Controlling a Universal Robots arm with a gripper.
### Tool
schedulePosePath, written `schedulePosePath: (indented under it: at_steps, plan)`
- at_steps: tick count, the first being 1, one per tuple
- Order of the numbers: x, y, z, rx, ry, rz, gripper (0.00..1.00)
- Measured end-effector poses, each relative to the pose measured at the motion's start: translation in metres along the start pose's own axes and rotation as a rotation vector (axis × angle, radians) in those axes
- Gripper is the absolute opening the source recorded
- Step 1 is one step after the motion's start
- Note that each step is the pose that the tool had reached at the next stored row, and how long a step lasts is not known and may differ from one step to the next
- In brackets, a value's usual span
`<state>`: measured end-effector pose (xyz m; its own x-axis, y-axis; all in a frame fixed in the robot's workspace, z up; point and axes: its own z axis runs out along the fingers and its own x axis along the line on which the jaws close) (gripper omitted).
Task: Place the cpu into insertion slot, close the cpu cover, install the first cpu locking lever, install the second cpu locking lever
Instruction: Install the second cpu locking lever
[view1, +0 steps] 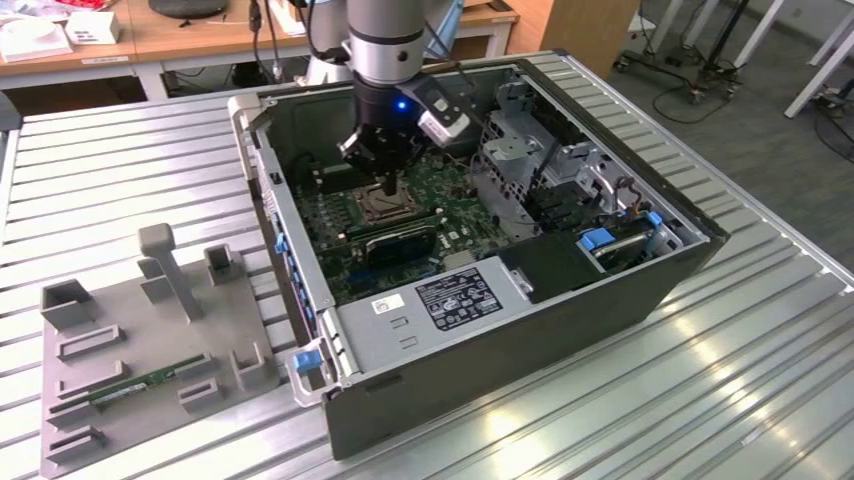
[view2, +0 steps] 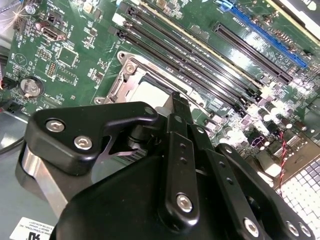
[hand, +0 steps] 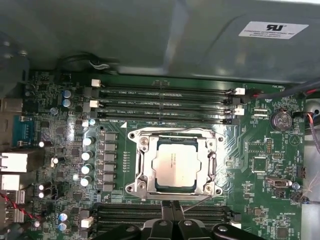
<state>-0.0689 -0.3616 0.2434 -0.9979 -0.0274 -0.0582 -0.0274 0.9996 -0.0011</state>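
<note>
Exterior view: gripper (view1: 388, 186) lowered into the open computer case (view1: 641, 290) on the slatted table (view1: 120, 170), poised just above the insertion slot (view1: 379, 207) on the green motherboard (view1: 447, 195). First wrist view: cpu (hand: 175, 164) seated in the insertion slot (hand: 174, 162), cpu cover (hand: 144, 165) down around it, fingertips (hand: 174, 210) pressed narrowly together, holding nothing, just beside the socket's edge. Second wrist view: black fingers (view2: 179, 112) together at the edge of the cpu (view2: 147, 91), memory slots (view2: 200, 62) beyond.

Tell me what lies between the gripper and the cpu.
In the first wrist view, the gripper sits just off the cpu; between them lie the cpu cover's near rim and a thin lever wire.
</note>
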Motion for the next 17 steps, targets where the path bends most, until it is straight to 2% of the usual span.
schedulePosePath:
  at_steps: [17]
  plan:
    - [0.0074,0.0002,-0.0004,0.0002,-0.0098,0.0,0.11]
